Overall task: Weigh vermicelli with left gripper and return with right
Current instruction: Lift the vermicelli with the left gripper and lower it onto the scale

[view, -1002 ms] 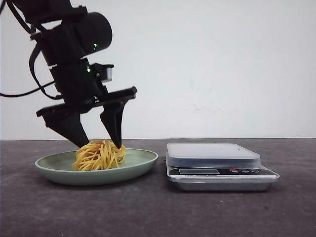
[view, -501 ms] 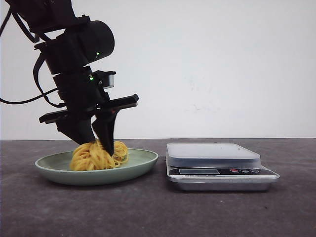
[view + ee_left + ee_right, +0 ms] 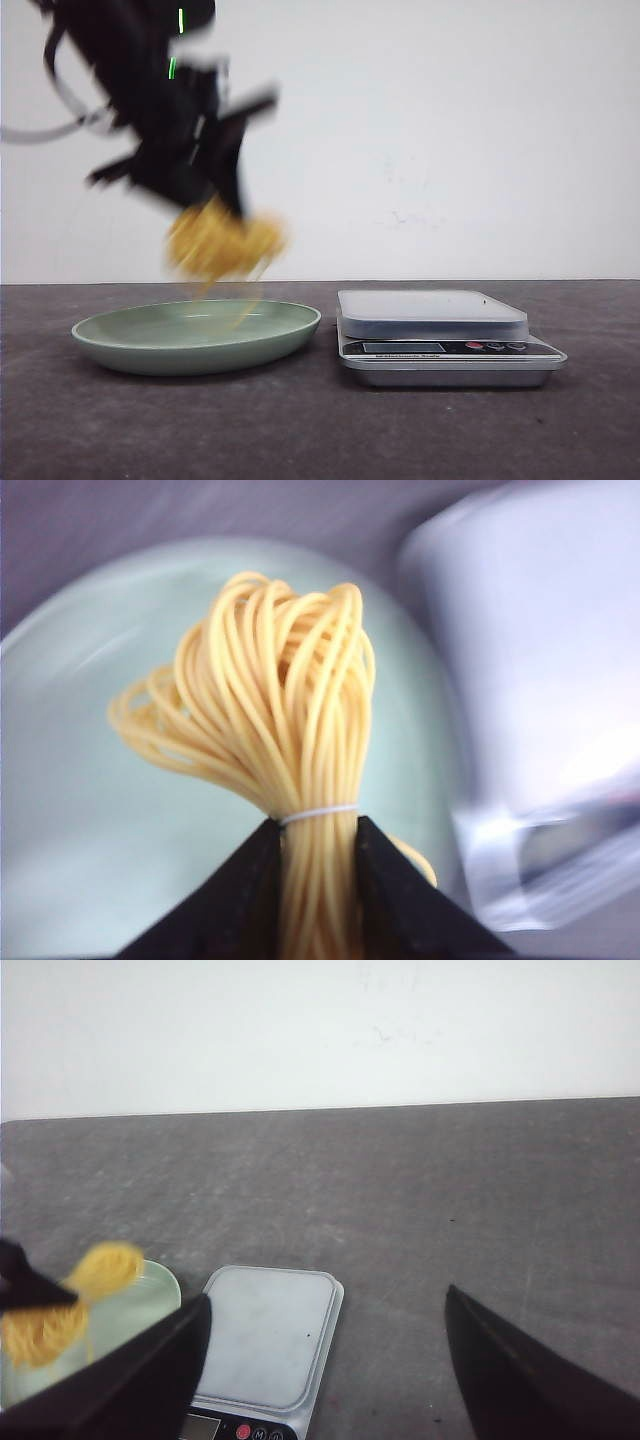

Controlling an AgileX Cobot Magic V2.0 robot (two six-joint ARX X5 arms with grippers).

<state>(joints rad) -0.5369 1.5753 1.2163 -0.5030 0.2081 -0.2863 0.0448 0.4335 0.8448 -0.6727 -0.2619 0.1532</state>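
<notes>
Vermicelli point(image 3: 268, 730): one small nest of thin yellow strands; light, soft and springy by my judgement, loops liable to snag or shed; my left gripper point(image 3: 318, 832) is clenched on the bundled strands beside a pale tie; held aloft above the green plate point(image 3: 196, 336), scale point(image 3: 440, 335) nearby; my right gripper point(image 3: 325, 1360) gapes, holding nothing.

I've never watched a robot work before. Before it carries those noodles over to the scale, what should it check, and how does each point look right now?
1. Left gripper shut on the noodles: ok.
2. Noodles lifted clear of the plate: ok.
3. Scale platform free: ok.
4. Loose strands dangling below the bundle: cannot tell, front view is blurred.
5. Right gripper open, away from the path: ok.
6. Scale display on: cannot tell.
</notes>
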